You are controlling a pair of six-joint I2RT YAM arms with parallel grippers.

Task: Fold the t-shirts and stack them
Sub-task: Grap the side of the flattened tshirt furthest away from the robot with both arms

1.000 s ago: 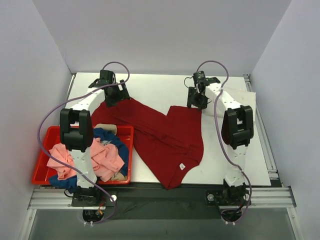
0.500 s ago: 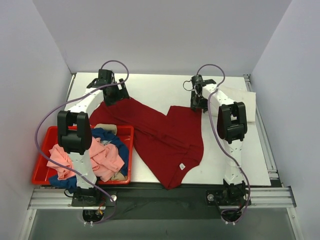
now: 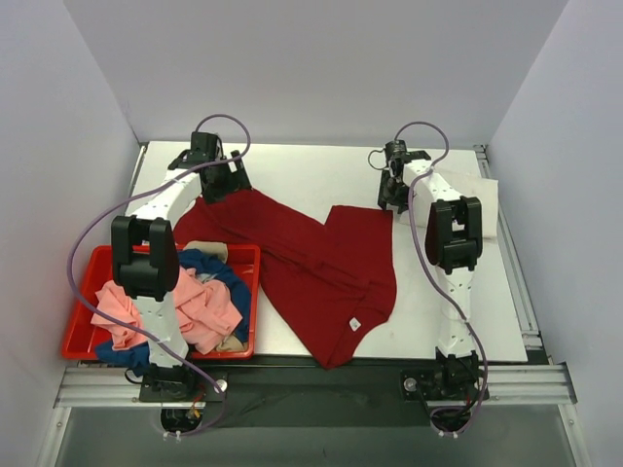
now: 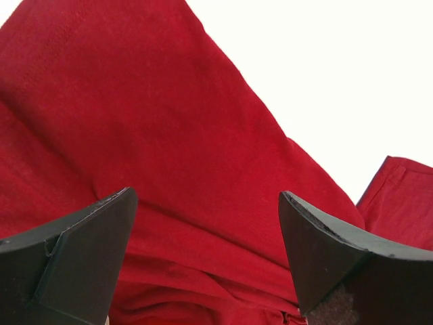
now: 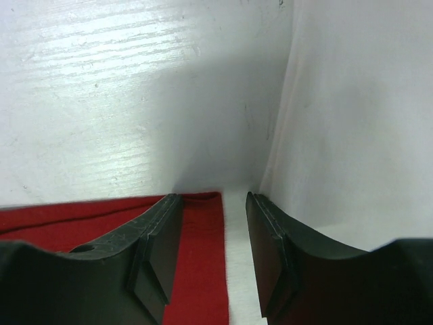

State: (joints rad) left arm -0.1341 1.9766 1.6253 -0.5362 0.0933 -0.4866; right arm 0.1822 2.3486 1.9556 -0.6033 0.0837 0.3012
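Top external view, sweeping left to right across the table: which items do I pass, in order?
red bin → dark red t-shirt → white t-shirt. The loose shirts heaped in the bin overlap it, so they are left out.

Red shirt [image 3: 326, 272] lies spread on the worktop [image 3: 311, 175], left pincer [image 3: 222, 185] and right pincer [image 3: 390, 199] at its far corners; bin [image 3: 97, 261] holds pink shirt [image 3: 200, 306], blue shirt [image 3: 222, 272].
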